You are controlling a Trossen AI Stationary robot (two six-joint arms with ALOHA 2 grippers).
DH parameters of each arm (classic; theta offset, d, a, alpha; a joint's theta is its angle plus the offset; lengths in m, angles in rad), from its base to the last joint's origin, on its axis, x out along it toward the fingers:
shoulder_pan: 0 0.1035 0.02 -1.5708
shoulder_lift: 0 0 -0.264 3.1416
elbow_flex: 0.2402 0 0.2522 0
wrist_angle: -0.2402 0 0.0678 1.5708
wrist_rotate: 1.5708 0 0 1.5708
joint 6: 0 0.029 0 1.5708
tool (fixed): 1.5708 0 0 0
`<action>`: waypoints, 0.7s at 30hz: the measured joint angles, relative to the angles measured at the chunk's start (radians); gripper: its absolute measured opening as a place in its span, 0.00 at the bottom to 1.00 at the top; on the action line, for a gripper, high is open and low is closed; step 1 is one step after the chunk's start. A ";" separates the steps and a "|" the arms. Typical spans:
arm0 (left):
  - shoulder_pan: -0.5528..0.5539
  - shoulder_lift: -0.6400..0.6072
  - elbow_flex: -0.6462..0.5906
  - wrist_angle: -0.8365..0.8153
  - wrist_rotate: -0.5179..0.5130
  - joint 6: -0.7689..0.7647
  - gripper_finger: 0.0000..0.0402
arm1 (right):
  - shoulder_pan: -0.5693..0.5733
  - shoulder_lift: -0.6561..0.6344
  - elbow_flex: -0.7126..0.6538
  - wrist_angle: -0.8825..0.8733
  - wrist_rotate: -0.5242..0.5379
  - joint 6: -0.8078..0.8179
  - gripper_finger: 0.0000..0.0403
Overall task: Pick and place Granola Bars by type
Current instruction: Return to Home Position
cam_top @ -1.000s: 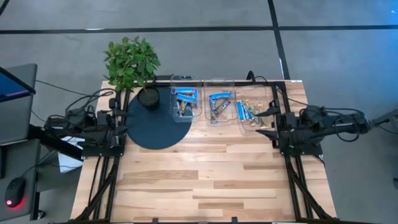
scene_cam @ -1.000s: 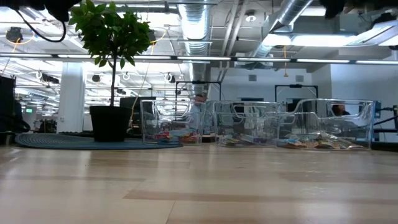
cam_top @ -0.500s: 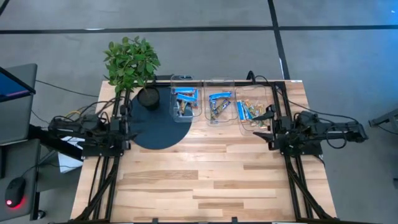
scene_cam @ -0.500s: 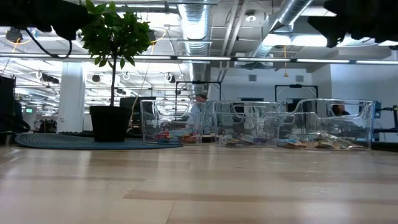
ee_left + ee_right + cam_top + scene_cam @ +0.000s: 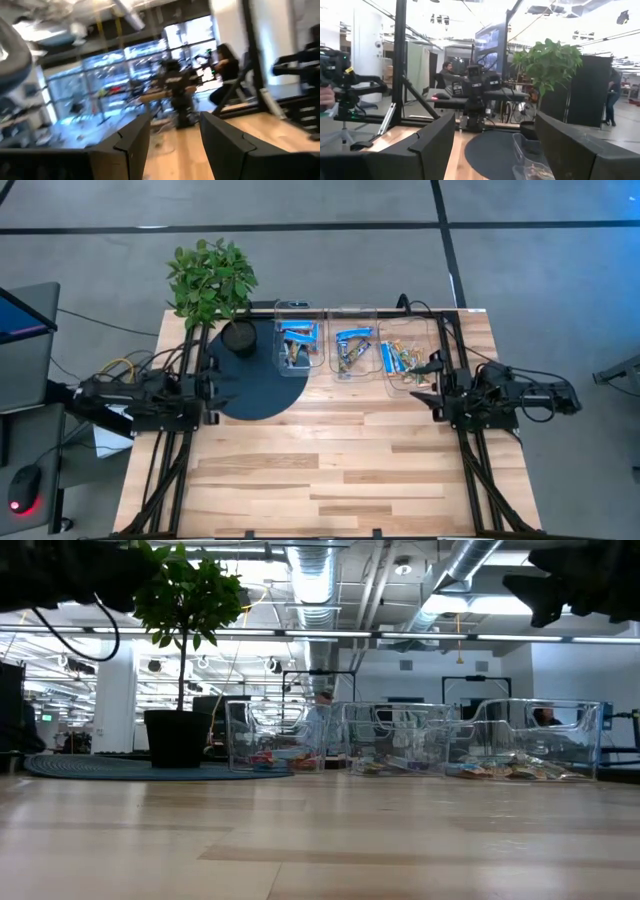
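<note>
Beside right hand (image 5: 428,376), Granola Bars (image 5: 393,358)

table (image 5: 330,470) light wood planks, mixed pale and tan strips. round mat (image 5: 250,392) at 11 o'clock dark navy. plant (image 5: 210,275) green, pot (image 5: 238,337) black. tubs (image 5: 293,305) at 12 o'clock clear. granola bars (image 5: 297,332) mostly bright blue, some brown-orange. arms and frames black.

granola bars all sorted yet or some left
Looks done: the foil-wrapped granola bars lie in the three clear plastic bins, and no loose bar shows on the light wooden table. In hand: nothing; the left gripper and right gripper are open and empty at the table's sides. Left: probably only parking the arms.
</note>
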 joint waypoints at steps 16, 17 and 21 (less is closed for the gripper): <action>0.238 0.000 -0.047 -0.049 0.151 -0.079 0.42 | -0.013 0.000 -0.014 -0.107 0.003 0.045 0.67; 0.239 0.001 -0.047 -0.062 0.140 -0.074 0.42 | -0.014 0.000 -0.023 -0.105 0.007 0.053 0.67; 0.238 0.000 -0.047 -0.117 0.135 -0.061 0.42 | -0.022 0.000 -0.062 -0.096 0.012 0.083 0.67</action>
